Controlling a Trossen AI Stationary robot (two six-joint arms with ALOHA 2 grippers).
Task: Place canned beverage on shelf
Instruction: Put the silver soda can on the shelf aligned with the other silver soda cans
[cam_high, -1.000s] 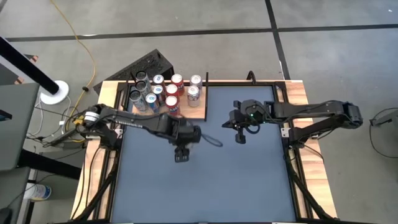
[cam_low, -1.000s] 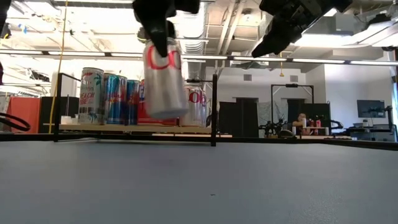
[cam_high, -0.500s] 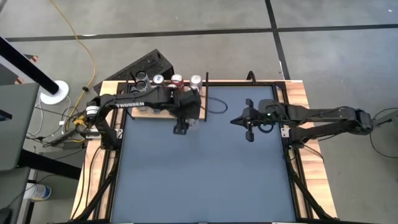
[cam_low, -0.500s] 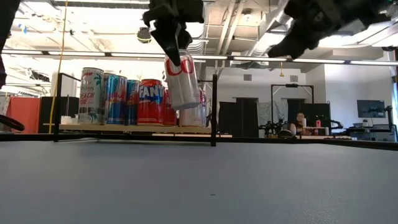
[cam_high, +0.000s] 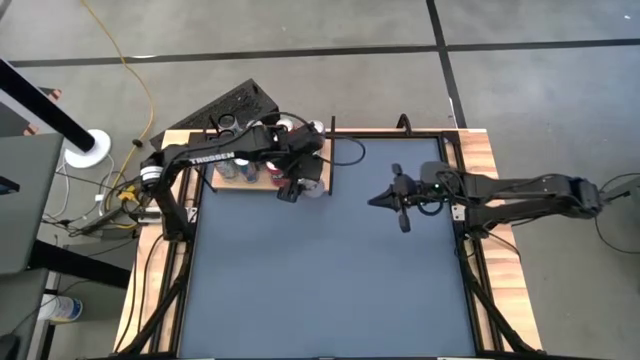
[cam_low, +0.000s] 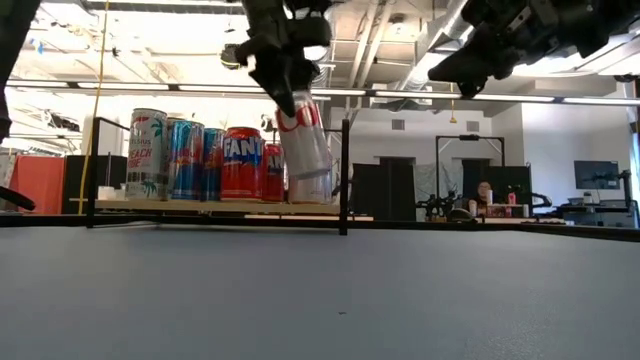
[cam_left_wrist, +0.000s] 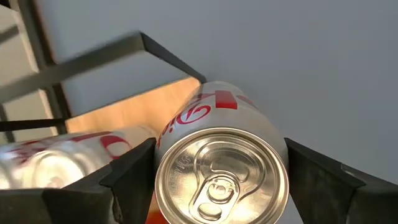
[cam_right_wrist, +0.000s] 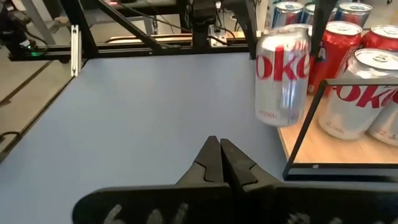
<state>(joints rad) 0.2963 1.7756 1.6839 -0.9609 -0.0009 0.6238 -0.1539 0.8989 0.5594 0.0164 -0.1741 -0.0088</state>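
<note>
The silver metal soda can with red letters (cam_low: 303, 150) hangs in the air, tilted, over the front right corner of the flat light-brown wooden shelf with thin black posts (cam_high: 322, 183). Seen from above, that corner is at about eleven o'clock on the blue table top (cam_high: 330, 270). The left gripper (cam_low: 283, 95) pinches the can from the top, one dark finger on each side. More cans stand on the shelf behind it: red ones, blue ones (cam_low: 186, 159) and a tall white one (cam_low: 147, 153). The right gripper (cam_high: 402, 200) hovers over the table at about two o'clock, well apart from the can. Its fingers are pressed together with nothing between them.
</note>
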